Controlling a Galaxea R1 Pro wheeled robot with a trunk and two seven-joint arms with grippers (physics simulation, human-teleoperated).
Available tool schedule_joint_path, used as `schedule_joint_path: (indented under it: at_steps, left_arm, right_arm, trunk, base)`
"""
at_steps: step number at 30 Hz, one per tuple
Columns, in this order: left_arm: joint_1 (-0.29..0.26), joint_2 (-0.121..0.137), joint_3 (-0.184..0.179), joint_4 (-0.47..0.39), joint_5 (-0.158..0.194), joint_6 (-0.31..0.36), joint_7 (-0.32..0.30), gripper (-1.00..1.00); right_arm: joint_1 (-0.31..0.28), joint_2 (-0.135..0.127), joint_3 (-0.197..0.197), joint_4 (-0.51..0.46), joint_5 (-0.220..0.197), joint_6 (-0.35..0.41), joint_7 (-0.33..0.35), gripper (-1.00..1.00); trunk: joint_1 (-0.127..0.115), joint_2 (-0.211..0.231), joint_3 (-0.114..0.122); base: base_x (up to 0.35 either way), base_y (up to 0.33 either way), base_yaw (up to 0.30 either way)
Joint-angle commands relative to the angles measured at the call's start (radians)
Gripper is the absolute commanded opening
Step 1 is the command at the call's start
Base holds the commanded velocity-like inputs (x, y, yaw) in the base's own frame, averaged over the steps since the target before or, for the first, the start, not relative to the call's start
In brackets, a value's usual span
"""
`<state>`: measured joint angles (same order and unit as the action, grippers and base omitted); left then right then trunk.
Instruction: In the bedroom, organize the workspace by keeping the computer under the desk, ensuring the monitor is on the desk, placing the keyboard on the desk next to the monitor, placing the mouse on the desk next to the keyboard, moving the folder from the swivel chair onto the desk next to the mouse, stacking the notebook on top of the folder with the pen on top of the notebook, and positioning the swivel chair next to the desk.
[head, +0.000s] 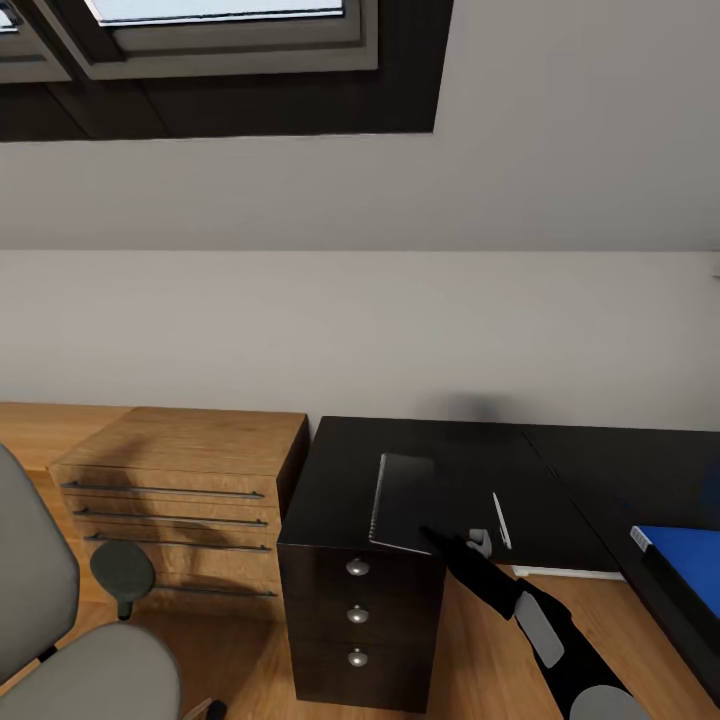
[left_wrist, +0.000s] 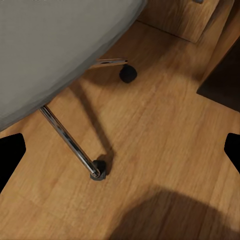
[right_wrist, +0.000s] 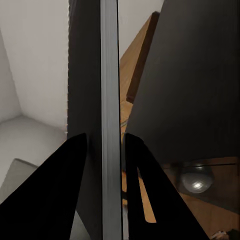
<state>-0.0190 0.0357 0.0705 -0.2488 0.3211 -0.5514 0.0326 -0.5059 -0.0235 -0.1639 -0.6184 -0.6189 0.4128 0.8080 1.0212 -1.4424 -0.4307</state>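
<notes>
Head view: the worktop (head: 470, 450) is glossy black w/ an L shape — its left end sits over a drawer unit (head: 358, 620) w/ three round silver knobs, and its far edge runs along the pale wall. Bare top is free behind and to the right of the notebook (head: 402, 500). A light wooden dresser (head: 190, 470) stands just beside the worktop's left end. Wood floor is open in front of the drawers, between them and the swivel chair (head: 60, 640) at lower left.

The notebook is black, rectangular, wire spiral along its left edge, tilted up off the worktop's front-left part. The pen (head: 501, 520), a thin pale stick, lies on the worktop just right of it. The folder (head: 690, 570), bright blue and flat, lies on the right wing of the worktop, well apart from the notebook.

The right arm reaches up from lower right; the right hand (head: 440, 540) meets the notebook's near right corner. Right wrist view: the two dark fingers (right_wrist: 60, 195) are clamped on the notebook's edge (right_wrist: 110, 120), pale page block seen edge-on between them, a drawer knob beside.

Left wrist view: the left hand (left_wrist: 120, 150) hangs over the floor w/ fingertips spread wide, nothing between — chair seat, chrome legs and castors below.
</notes>
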Motion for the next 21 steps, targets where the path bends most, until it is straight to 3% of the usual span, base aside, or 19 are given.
schedule_joint_path:
  at_steps: [1,21]
  left_arm:
    - [-0.001,0.000,0.003,0.000,-0.006,-0.002,0.003,1.00]
    - [-0.001,0.000,0.005,0.000,-0.006,-0.002,0.003,1.00]
  right_arm:
    - [-0.001,0.000,-0.001,0.000,-0.008,0.009,-0.003,-1.00]
    - [-0.001,0.001,0.000,-0.001,-0.010,0.013,-0.022,-1.00]
  trunk:
    - [0.000,-0.001,-0.001]
    - [0.000,-0.001,0.000]
  base:
    - [0.000,0.000,-0.040]
    - [0.000,-0.007,-0.219]
